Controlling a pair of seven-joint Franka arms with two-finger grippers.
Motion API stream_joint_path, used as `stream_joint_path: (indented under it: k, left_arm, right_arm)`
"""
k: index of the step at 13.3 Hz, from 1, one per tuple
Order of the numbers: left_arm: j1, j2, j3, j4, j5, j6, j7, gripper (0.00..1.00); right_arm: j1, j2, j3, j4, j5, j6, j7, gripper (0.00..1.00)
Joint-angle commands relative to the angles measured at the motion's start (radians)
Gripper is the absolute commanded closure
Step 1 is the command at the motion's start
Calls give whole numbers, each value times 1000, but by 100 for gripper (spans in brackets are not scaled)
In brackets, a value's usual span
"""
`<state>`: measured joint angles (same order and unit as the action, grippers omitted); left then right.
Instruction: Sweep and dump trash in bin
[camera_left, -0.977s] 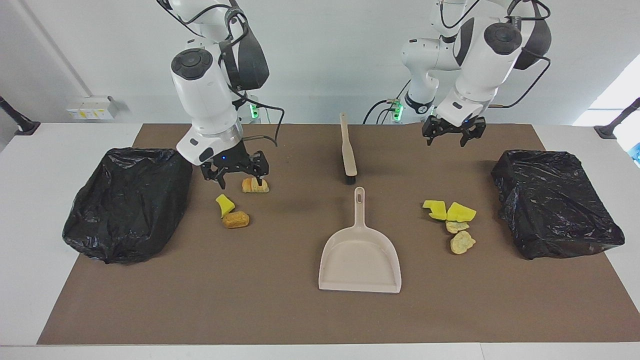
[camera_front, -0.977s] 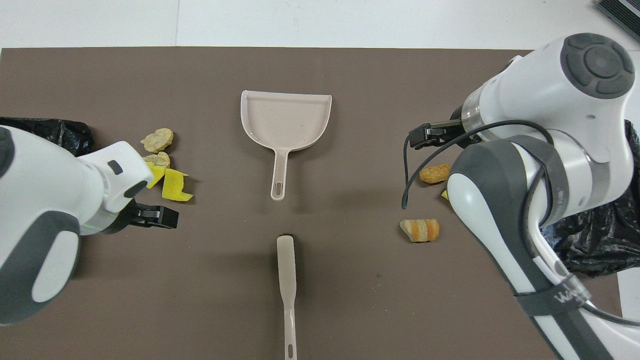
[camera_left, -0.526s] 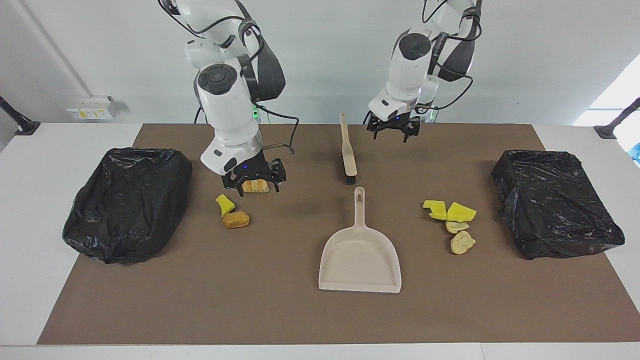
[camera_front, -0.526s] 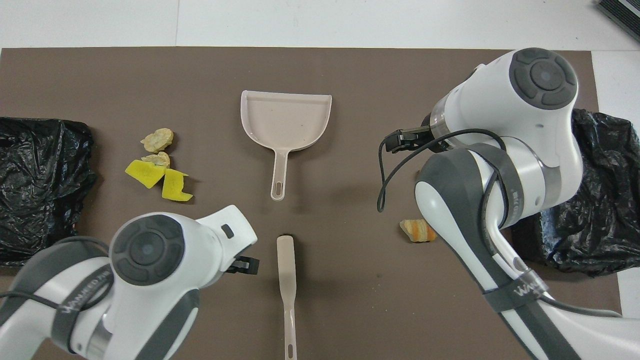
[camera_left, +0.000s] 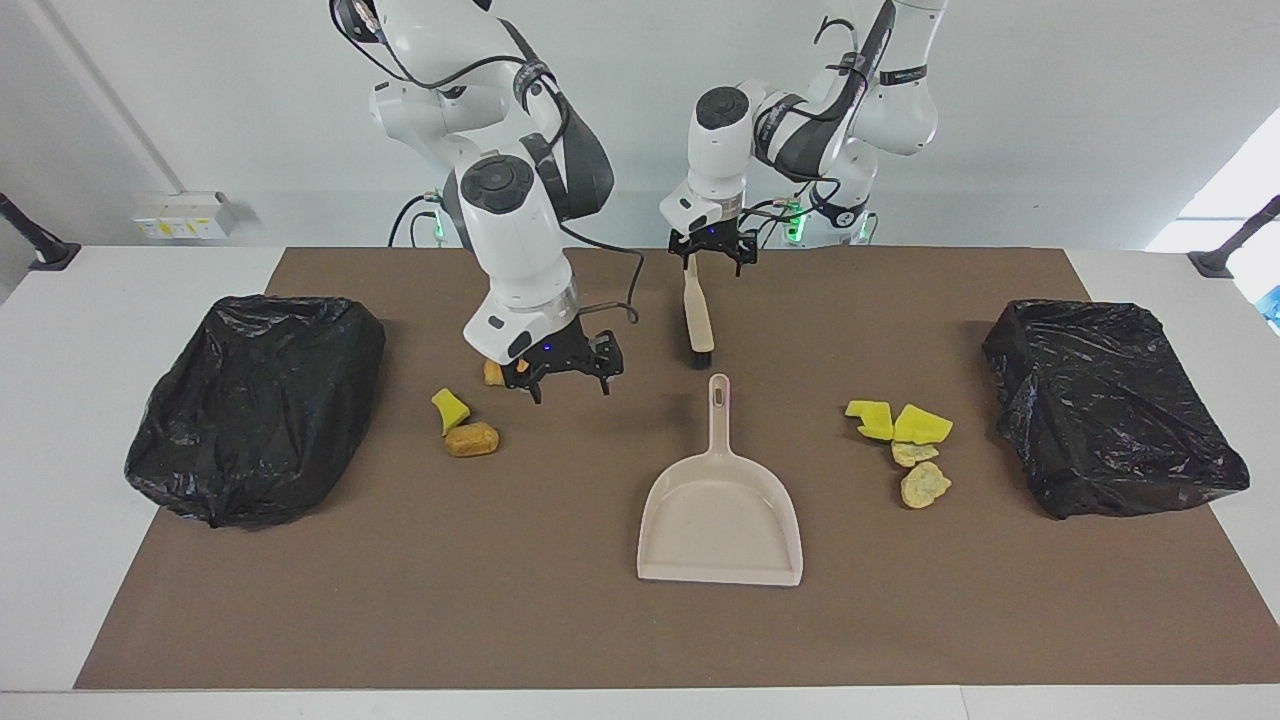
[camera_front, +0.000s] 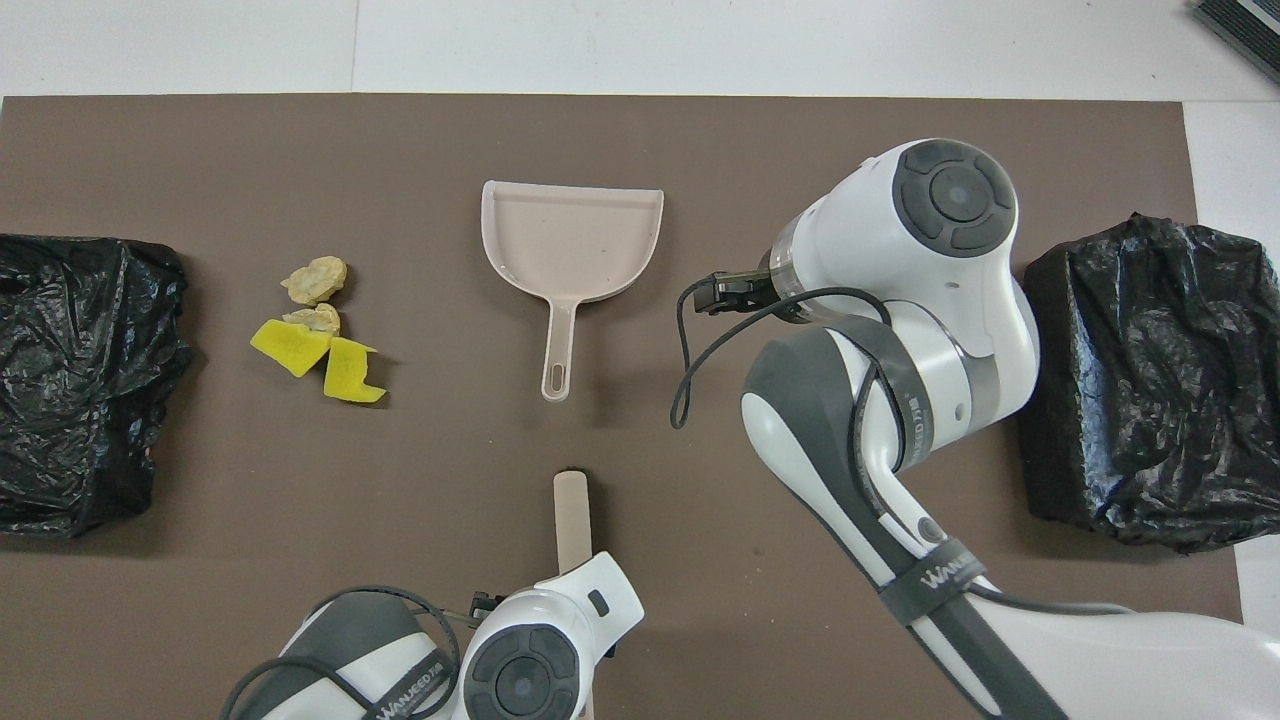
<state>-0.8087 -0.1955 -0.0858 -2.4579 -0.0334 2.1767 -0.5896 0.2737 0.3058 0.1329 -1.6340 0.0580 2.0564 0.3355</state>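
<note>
open mat around dustpan (camera_left: 720, 520), trash (camera_left: 470, 438) beside right hand (camera_left: 563, 372)

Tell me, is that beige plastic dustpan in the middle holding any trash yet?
Empty. The beige plastic dustpan lies flat with a bare tray; the yellow and tan trash bits sit apart from it on the brown mat.

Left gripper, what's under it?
The brush, on the mat. The open left gripper hangs over its handle; from overhead the left arm covers the handle's end. Touching? I cannot tell.

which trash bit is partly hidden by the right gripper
The striped bread lump, nearest the robots in the right arm's cluster; the open right gripper hangs before it. The yellow sponge chunk and brown lump show fully.
</note>
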Motion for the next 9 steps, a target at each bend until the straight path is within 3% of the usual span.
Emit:
stream_joint_path:
  k: [1,6,9]
  left_arm:
    - [-56,-4,20,-39,-11,54,-53,0]
    - [-93,-4,20,-47,-46,67,-121,3]
    - [-93,-5,20,-50,-56,67,-125,7]
  right_arm:
    - [41,36,2,3,11,53,98,0]
    - [151,188,1,126,0,131,275,0]
    - [166,240,2,177,6,191,333,0]
